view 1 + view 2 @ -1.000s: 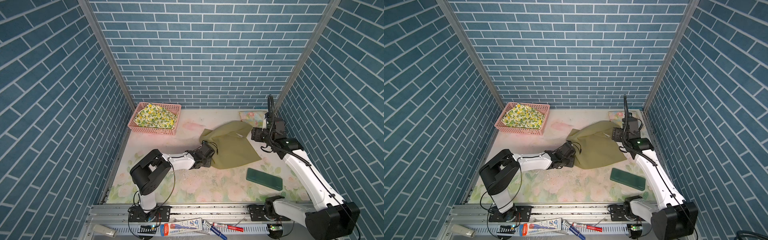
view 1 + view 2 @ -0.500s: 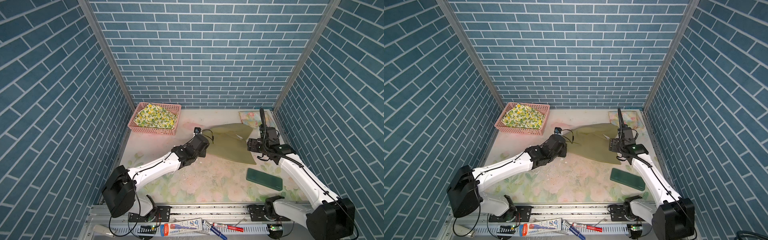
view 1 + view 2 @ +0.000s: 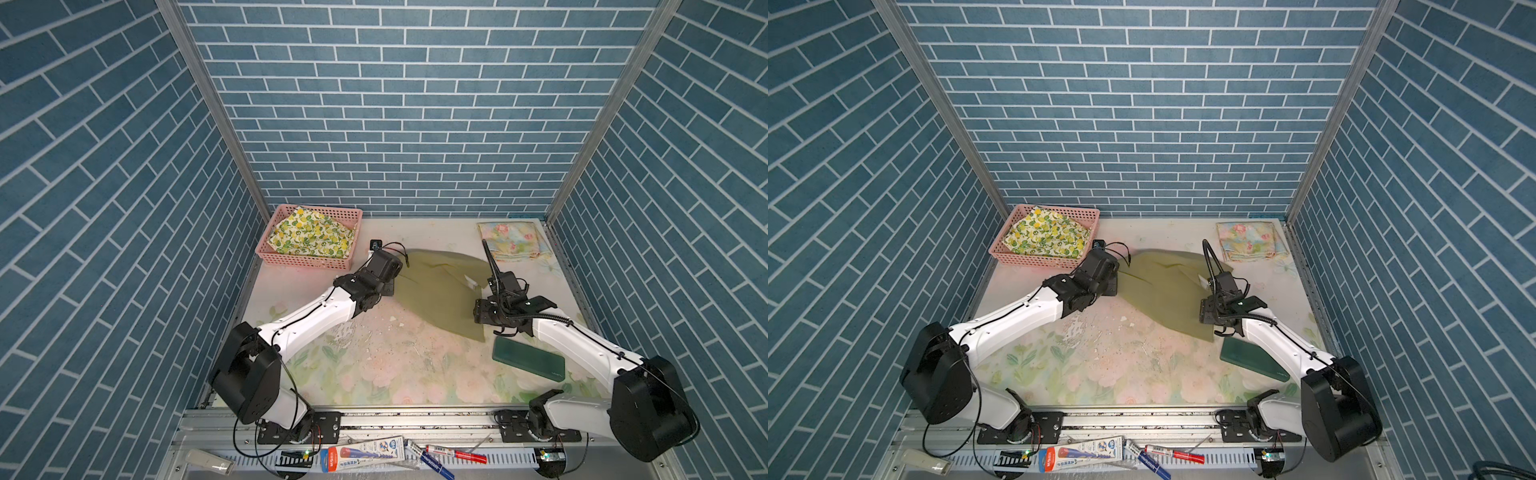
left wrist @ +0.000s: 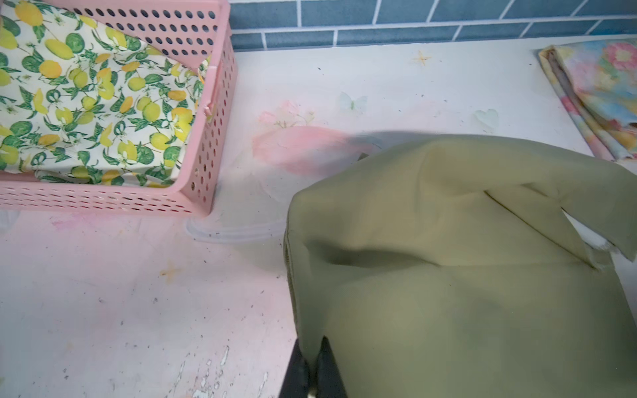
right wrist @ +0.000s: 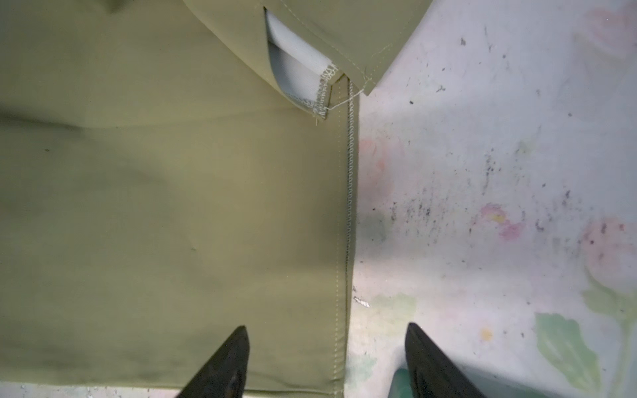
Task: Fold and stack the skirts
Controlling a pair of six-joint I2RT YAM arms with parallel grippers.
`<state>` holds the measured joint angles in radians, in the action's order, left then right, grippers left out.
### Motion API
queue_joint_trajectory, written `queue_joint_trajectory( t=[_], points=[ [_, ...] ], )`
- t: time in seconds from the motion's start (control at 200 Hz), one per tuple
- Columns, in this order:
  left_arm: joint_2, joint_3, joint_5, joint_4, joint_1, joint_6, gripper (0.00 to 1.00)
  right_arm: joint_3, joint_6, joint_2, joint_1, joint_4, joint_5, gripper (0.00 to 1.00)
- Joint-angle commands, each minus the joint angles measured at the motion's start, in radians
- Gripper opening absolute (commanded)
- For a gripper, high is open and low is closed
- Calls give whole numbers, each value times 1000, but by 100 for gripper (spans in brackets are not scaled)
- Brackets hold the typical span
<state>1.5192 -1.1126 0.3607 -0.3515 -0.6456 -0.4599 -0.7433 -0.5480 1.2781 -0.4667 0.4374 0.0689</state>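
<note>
on the flower-printed table [image 3: 374, 374], the olive green skirt [image 3: 436, 291] lies spread at centre, one corner turned over. the pink basket [image 3: 307, 262] in the back left corner holds the crumpled lemon-print skirt [image 3: 309, 239]. the pastel floral skirt [image 3: 513, 241] sits folded at back right. a dark green block [image 3: 528, 358] lies just beside the olive hem. the left gripper [image 4: 310, 351] is clamped tight on the olive skirt's left edge; the right gripper [image 5: 327, 330] stands wide apart astride its seamed edge, holding nothing.
</note>
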Motion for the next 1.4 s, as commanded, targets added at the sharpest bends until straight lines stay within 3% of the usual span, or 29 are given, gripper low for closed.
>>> queue_joint_trajectory(
  t=[0.0,0.16,0.275,0.68,0.91,1.145,1.215,1.315,1.395],
  points=[
    [38,-25,14,5,46,39,0,21,-87,41,-26,-69,-39,69],
    [75,-39,-11,21,86,45,0,29,-126,86,-83,-94,-43,63],
    [94,-38,-21,26,95,48,0,41,-147,94,-135,-102,-34,52],
    [69,13,-36,51,103,45,0,115,-240,48,-308,-38,71,51],
    [49,32,-42,59,104,47,0,150,-256,48,-328,-62,90,51],
    [32,48,-50,64,106,45,0,180,-262,123,-329,-211,71,48],
    [27,48,-55,63,105,45,0,188,-271,136,-329,-246,63,39],
    [19,49,-58,59,105,42,0,177,-279,127,-329,-233,63,0],
    [4,49,-60,56,106,43,0,158,-275,65,-329,-171,100,0]
  ],
)
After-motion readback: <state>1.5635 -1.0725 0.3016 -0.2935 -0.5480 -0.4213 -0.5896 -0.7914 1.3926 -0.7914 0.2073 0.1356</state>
